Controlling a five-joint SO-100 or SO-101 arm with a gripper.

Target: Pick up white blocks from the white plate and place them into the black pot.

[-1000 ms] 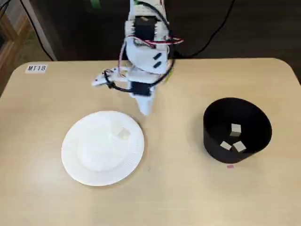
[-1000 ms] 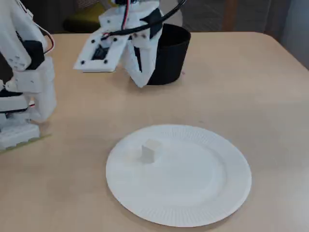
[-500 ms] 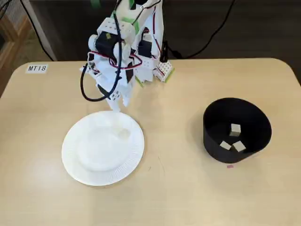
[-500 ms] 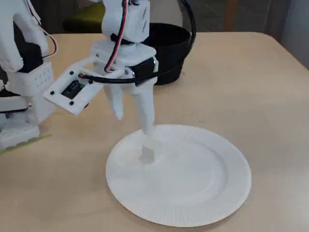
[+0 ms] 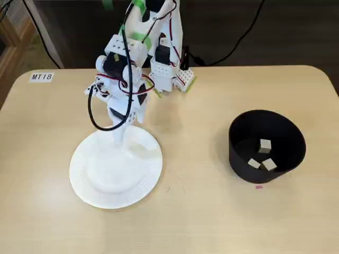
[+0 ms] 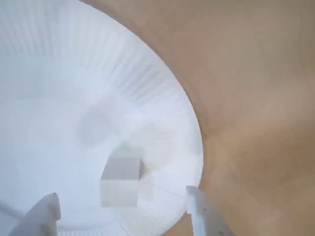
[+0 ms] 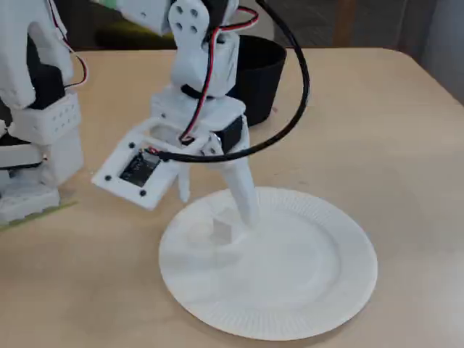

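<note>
The white plate [image 5: 85,185] lies at the table's left in a fixed view. One white block [image 6: 120,179] sits on the plate [image 6: 147,83] near its rim. My gripper [image 6: 121,195] is open, with one finger on each side of the block and apart from it. In a fixed view the gripper [image 7: 216,209] reaches down over the plate [image 7: 326,304], just above the block [image 7: 220,230]. In a fixed view the gripper [image 5: 121,138] hides the block. The black pot [image 5: 286,132] stands at the right and holds three white blocks [image 5: 265,145].
The arm's base [image 5: 169,74] stands at the table's back, with black cables running off behind it. A label reading MT18 [image 5: 41,76] is stuck at the back left. The pot [image 7: 257,69] stands behind the arm in a fixed view. A small pink speck [image 5: 258,186] lies by the pot.
</note>
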